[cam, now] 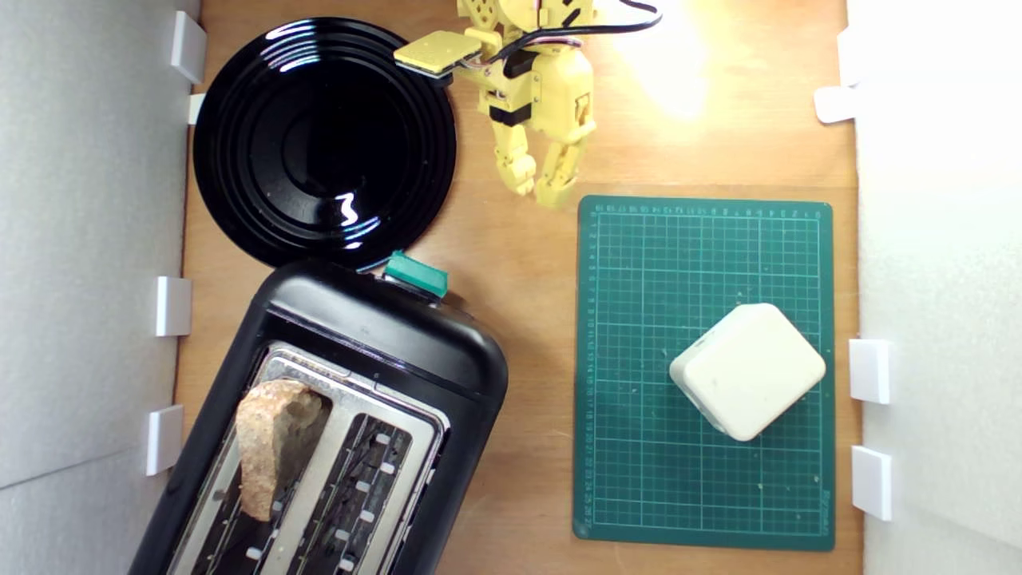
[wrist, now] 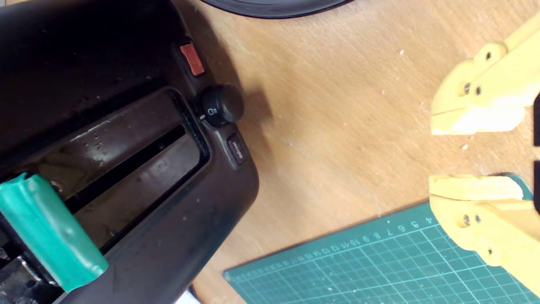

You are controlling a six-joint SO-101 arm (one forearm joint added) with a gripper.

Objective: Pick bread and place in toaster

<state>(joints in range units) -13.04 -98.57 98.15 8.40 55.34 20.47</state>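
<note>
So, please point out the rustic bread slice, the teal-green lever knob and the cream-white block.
Rustic bread slice (cam: 271,443), exterior view: crust side.
Teal-green lever knob (cam: 416,274), exterior view: top face.
Cream-white block (cam: 748,370), exterior view: top centre.

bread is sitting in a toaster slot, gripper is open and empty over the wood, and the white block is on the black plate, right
Not quite. The white block sits on the green cutting mat, not the black plate, which holds nothing, as the exterior view shows. The rest holds: the bread stands in a slot of the toaster, and the gripper is open and empty over the wood.
</note>
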